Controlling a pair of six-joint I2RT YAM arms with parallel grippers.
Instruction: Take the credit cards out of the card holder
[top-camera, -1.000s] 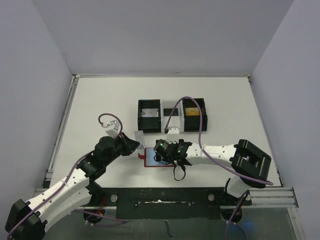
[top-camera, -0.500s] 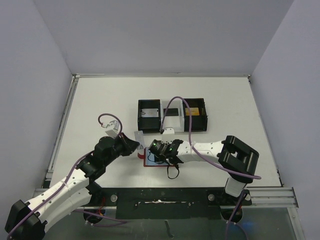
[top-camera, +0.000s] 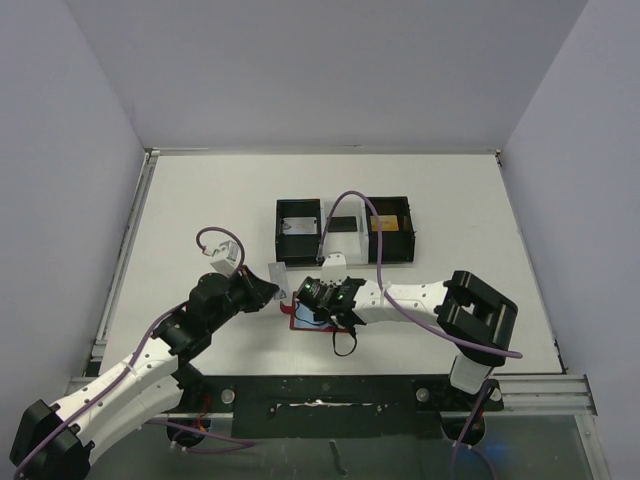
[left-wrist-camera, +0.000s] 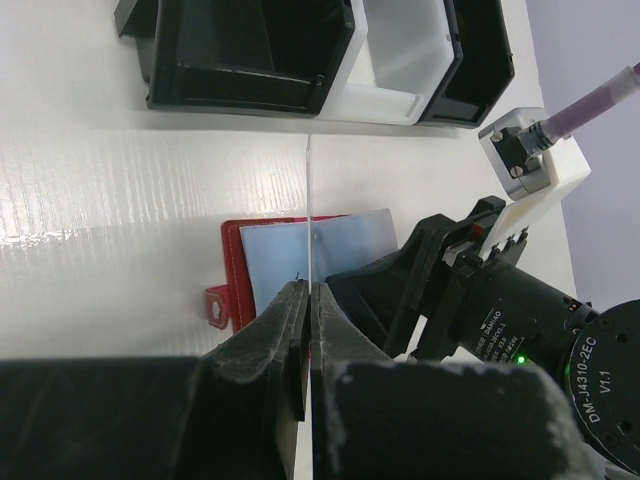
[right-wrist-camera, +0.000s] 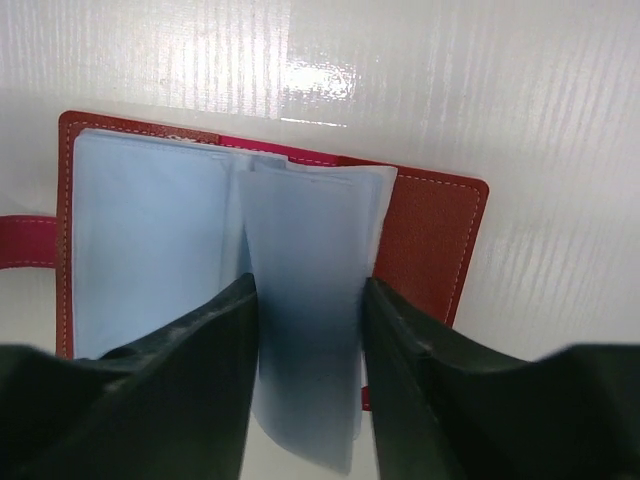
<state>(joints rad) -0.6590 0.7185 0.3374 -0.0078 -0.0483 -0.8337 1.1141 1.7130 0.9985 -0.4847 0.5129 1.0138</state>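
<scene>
The red card holder (right-wrist-camera: 432, 238) lies open on the table, its light blue inner leaves (right-wrist-camera: 150, 250) showing. My right gripper (right-wrist-camera: 306, 335) hangs tilted over it, jaws part closed, one loose leaf (right-wrist-camera: 305, 250) standing between the fingers (right-wrist-camera: 190, 390). From above, that gripper (top-camera: 318, 304) covers most of the card holder (top-camera: 291, 321). My left gripper (left-wrist-camera: 309, 300) is shut on a pale credit card (left-wrist-camera: 309, 190), seen edge-on, just left of the holder (left-wrist-camera: 232, 268). From above this card (top-camera: 278, 275) sticks out of the left gripper (top-camera: 268, 291).
A three-compartment tray (top-camera: 345, 243) stands behind the card holder; a grey card (top-camera: 298, 227), a black card (top-camera: 343, 223) and a gold card (top-camera: 387, 224) lie in its compartments. The right arm's purple cable (top-camera: 370, 235) arcs over it. The holder's red tab (left-wrist-camera: 216, 305) points left.
The right gripper has shifted only slightly left over the card holder and narrowed its jaws around a blue leaf. The left gripper has kept still, holding the pale card.
</scene>
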